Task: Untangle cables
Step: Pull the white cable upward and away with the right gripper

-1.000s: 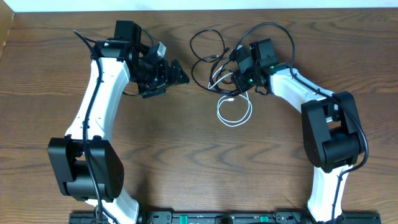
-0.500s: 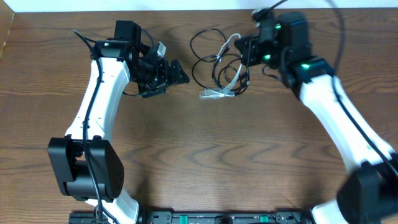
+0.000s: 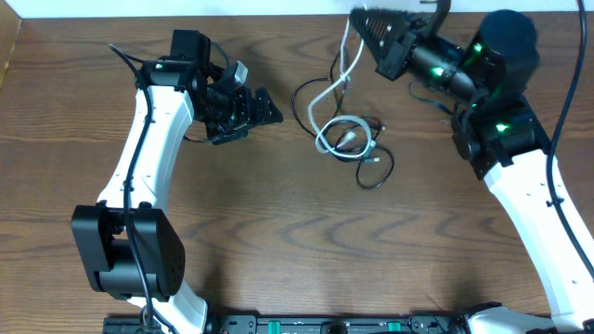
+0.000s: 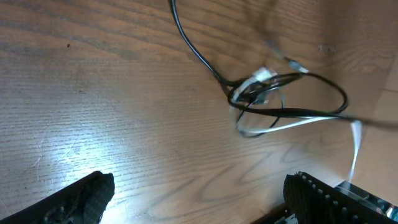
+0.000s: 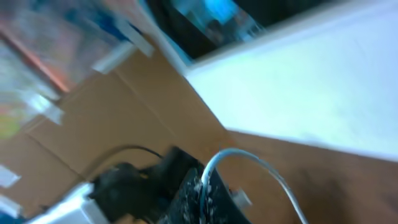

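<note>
Brown wooden table (image 3: 278,241) is seen from above, with a white wall along its far edge. Compared with one second ago, the right gripper (image 3: 367,23) is now raised high over the far side, and its jaws are closed on the white cable (image 3: 327,93). This cable was lying as a flat loop on the wood before. Now it is stretched from the jaws down to a small coil that is still caught among the black cables (image 3: 376,172). The black bundle is stretched out longer and is shifted toward the near side, in the middle of the table. The left gripper (image 3: 255,116) is kept wide apart and empty, near the bundle but not touching it. It is judged that the white cable is only partly freed, so the black cables probably need to be held down.
</note>
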### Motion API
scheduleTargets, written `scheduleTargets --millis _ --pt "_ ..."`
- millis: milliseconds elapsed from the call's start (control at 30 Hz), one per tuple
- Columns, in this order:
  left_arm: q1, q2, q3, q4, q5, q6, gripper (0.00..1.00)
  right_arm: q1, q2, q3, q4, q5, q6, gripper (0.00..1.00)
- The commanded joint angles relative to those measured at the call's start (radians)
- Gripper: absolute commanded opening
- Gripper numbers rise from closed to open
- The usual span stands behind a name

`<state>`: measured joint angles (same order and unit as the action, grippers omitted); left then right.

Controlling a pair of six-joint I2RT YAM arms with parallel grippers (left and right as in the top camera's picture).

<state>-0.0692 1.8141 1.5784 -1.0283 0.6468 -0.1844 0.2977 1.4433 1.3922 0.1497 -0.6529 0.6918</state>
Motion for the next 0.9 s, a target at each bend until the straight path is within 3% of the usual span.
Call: scheduleTargets --millis 0,133,233,333,433,500,633,733,867 --pt "-0.001 0.006 -0.004 -0.002 -0.012 -0.005 0.93 -0.002 -0.017 0.003 0.073 -0.034 0.046 0.01" --pt "-0.001 0.006 -0.004 -0.002 -0.012 -0.005 0.93 -0.002 -0.015 0.003 0.044 -0.023 -0.024 0.01" --pt "-0.001 0.006 -0.004 -0.002 -0.011 -0.005 0.93 -0.002 -0.005 0.003 -0.092 0.129 -0.064 0.02" --pt "-0.001 0.006 -0.004 -0.002 -0.011 -0.005 0.93 0.003 0.022 0.003 -0.298 0.392 0.07 0.01" --pt "-0.001 0.006 -0.004 -0.002 -0.011 -0.005 0.93 0.003 0.059 0.003 -0.363 0.386 0.286 0.01" --pt "-0.001 0.006 -0.004 -0.002 -0.011 -0.005 0.93 0.003 0.087 0.003 -0.299 0.267 0.341 0.01" --pt "-0.001 0.006 -0.004 -0.002 -0.011 -0.005 0.93 -0.006 0.113 0.003 -0.017 0.04 0.438 0.01" --pt "0.0 0.006 -0.004 -0.002 -0.011 -0.005 0.93 -0.026 0.111 0.003 0.208 0.034 0.676 0.02" --pt "-0.001 0.006 -0.004 -0.002 -0.011 -0.005 0.93 -0.036 0.111 0.003 0.314 0.083 0.745 0.02"
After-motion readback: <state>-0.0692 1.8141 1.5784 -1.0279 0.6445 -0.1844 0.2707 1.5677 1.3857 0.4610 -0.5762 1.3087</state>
